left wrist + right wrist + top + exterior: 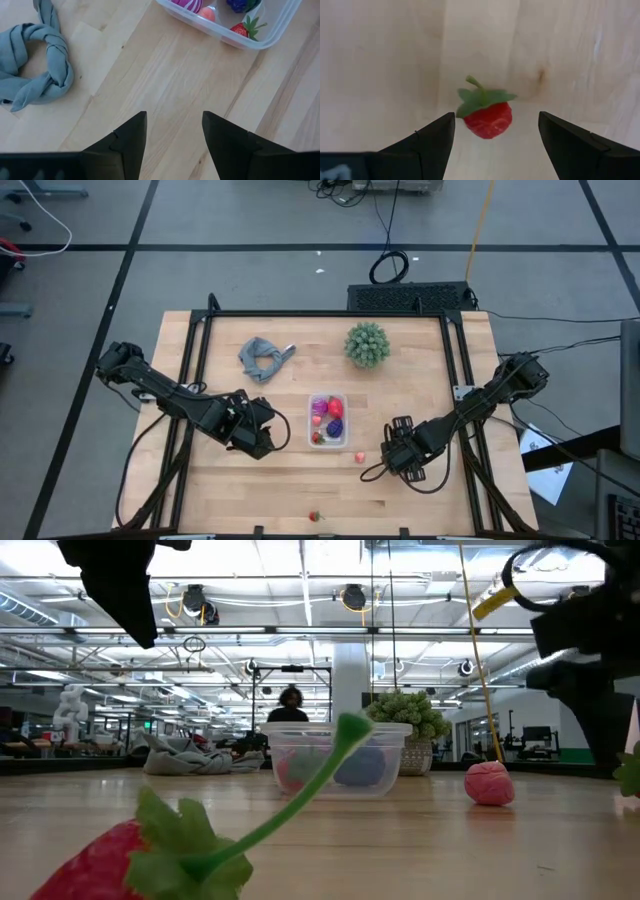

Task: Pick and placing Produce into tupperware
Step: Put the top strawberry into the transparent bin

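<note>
Right end effector spread, hovers over strawberry. Likely light, rigid, slick; pinch red body, not leafy stem. Left end effector parted, empty.

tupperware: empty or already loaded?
Loaded in part. The tupperware holds several produce pieces; a pink piece and two strawberries lie outside on the table.

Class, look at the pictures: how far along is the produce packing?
Done: several pieces lie in the tupperware. In hand: nothing is held; the open right gripper hovers over a strawberry. The left gripper waits open beside the tupperware. Left: that strawberry, a pink piece and another strawberry near the table's front edge.
</note>
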Robot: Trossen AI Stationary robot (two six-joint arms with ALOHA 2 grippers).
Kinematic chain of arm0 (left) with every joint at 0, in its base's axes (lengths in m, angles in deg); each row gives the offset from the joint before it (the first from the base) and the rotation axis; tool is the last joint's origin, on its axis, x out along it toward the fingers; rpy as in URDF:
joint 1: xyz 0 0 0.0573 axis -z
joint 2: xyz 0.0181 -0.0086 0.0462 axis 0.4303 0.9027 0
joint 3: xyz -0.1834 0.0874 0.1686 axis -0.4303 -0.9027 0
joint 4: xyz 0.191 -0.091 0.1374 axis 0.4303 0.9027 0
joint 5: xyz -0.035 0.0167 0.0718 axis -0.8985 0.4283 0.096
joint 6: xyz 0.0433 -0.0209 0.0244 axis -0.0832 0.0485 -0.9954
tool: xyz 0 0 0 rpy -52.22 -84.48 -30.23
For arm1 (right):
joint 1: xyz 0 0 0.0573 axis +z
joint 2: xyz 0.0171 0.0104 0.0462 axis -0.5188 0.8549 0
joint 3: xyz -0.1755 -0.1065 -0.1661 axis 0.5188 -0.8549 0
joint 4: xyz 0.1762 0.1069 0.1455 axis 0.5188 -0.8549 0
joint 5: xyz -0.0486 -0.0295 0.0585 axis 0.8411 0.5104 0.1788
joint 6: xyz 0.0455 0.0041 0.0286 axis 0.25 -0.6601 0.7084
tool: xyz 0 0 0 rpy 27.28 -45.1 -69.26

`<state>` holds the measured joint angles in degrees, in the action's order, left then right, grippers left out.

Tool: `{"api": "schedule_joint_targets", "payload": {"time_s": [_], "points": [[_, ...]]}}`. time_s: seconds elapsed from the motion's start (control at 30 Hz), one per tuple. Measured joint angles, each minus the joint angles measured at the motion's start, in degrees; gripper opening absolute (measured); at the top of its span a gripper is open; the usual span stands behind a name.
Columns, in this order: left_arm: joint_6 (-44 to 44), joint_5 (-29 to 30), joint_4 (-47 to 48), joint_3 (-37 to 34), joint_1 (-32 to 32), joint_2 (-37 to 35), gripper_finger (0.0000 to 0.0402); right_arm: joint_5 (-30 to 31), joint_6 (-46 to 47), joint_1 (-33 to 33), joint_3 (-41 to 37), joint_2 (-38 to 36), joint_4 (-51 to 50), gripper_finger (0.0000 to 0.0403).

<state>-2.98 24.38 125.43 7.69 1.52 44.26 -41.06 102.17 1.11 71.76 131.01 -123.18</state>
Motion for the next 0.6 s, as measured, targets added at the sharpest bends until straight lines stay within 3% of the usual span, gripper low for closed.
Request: {"api": "schedule_joint_targets", "payload": {"time_s": [0.6], "points": [[-0.03, -0.02, 0.00, 0.00, 0.00, 0.00, 0.0198, -0.17, 1.11, 0.00, -3.31, 0.00, 4.92, 0.0272]]}}
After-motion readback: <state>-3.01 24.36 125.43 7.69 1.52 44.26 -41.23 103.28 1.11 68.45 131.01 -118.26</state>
